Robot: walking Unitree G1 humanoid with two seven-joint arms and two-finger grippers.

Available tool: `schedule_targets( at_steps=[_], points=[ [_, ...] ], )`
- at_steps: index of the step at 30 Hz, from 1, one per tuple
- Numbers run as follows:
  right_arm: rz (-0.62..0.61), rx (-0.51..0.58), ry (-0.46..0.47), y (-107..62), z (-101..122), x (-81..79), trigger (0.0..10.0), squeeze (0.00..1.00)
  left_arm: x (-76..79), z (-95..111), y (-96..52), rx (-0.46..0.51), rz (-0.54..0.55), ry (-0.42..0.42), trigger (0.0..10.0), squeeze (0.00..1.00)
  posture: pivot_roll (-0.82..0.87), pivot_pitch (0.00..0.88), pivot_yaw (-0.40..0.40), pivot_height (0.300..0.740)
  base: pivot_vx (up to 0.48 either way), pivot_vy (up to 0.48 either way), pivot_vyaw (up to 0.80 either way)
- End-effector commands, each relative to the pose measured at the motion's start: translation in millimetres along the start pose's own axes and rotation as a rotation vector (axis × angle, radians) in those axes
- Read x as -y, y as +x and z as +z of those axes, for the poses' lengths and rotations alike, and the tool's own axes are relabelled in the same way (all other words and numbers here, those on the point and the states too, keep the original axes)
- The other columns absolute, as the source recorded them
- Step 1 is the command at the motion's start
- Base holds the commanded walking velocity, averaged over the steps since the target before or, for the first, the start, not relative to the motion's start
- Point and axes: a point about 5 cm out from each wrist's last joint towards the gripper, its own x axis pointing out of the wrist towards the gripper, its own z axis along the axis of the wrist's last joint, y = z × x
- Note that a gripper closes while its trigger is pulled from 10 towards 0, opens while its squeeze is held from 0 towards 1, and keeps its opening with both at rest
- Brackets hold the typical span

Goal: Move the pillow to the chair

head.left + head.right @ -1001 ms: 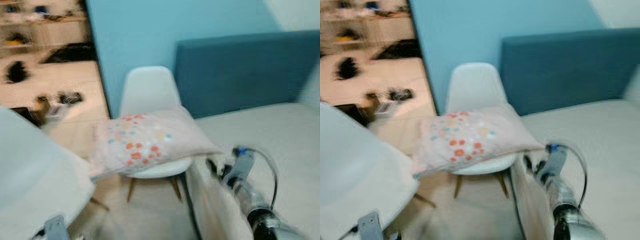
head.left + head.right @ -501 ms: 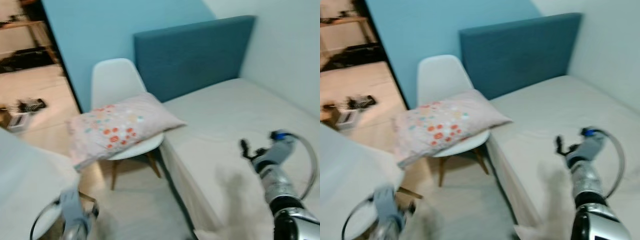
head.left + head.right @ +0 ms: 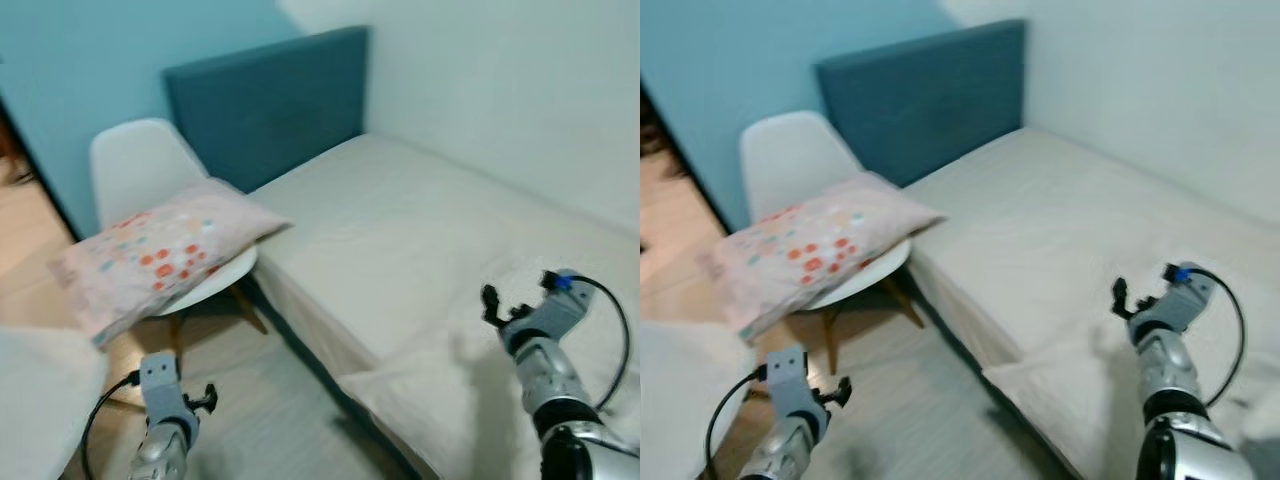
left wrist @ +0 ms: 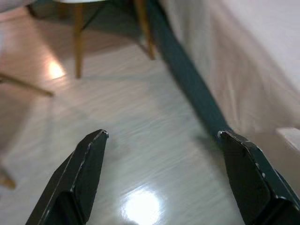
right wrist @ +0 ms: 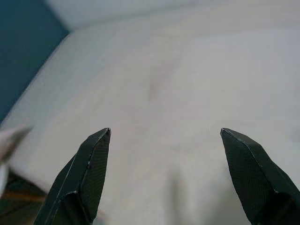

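Note:
The pink pillow (image 3: 160,255) with red and blue flowers lies across the seat of the white chair (image 3: 135,165), one end overhanging toward the bed (image 3: 430,230). My left gripper (image 4: 161,134) hangs low over the wooden floor (image 4: 117,140), in front of the chair's legs, open and holding nothing. My right gripper (image 5: 165,131) hovers above the cream mattress, well to the right of the pillow, open with nothing between its fingers. The right gripper (image 3: 1125,298) points toward the white wall.
The bed's dark side rail (image 4: 187,79) runs along the floor to the right of the left gripper. A white rounded object (image 3: 30,380) sits at the lower left. A white wall (image 3: 500,90) borders the bed's far side, and a blue wall (image 3: 70,60) stands behind the chair.
The camera has swung right, so the chair and pillow shifted left in the picture. The pillow stays on the chair. My left arm has come into sight, and the right arm is over the mattress.

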Motion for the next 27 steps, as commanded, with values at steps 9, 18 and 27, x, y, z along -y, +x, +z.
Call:
schedule_targets(
  at_steps=[9,18,27],
  points=[
    [-0.009,-0.019,0.026,-1.1,-9,-5.3,10.0,0.0,-11.7,2,-1.6,0.02,0.012,0.009,10.0,0.0,0.07,0.0,0.061,0.723,0.0,0.0,-0.7],
    [0.145,-0.053,0.093,-2.7,-28,-41.7,10.0,0.0,-19.1,-4,-6.3,0.017,0.001,0.007,10.0,0.0,0.07,0.0,0.058,0.723,0.254,0.0,-0.21],
    [0.198,-0.155,0.009,-13.2,-59,-53.5,10.0,0.0,-24.8,-7,-9.1,0.016,0.018,-0.003,10.0,0.0,0.07,0.0,0.055,0.723,0.48,0.0,-0.16]
  ],
)
